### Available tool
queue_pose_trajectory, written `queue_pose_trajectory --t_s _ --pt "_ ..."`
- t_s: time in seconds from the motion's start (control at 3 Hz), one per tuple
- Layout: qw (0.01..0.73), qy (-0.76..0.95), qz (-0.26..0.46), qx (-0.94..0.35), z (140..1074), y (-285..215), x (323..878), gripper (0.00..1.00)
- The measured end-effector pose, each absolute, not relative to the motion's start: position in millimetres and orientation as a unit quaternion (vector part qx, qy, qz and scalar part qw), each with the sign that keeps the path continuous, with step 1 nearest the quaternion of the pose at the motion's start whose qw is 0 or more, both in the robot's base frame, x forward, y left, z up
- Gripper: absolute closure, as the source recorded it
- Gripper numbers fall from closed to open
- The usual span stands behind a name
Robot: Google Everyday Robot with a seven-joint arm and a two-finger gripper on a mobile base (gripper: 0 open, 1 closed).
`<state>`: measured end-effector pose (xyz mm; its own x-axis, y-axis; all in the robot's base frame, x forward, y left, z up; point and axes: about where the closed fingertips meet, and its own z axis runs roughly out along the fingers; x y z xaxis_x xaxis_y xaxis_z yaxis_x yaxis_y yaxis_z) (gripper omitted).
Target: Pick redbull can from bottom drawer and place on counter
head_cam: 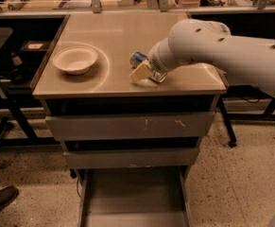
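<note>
The redbull can [138,58], blue with a silver rim, rests tilted on the counter [113,32], right of its middle. My gripper [141,67] is down at the counter around the can and stands open, with one beige finger pad [141,72] on the can's near side. The other finger is hidden behind the can and the wrist. The white arm reaches in from the right. Below, the bottom drawer [132,197] is pulled out, and its grey floor is bare.
A white bowl [75,59] sits on the counter's left part. Two shut drawer fronts [127,126] lie between the counter and the open drawer. A cluttered bench [80,1] runs behind. A dark shoe [0,200] is on the floor at lower left.
</note>
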<state>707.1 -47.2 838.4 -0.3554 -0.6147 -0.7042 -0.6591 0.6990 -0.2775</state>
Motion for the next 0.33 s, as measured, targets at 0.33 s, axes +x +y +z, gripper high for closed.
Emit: queue_pose_trajectory --t_s 0.33 --pt "0.415 0.823 0.027 -0.387 838.4 -47.2 707.1 0.0"
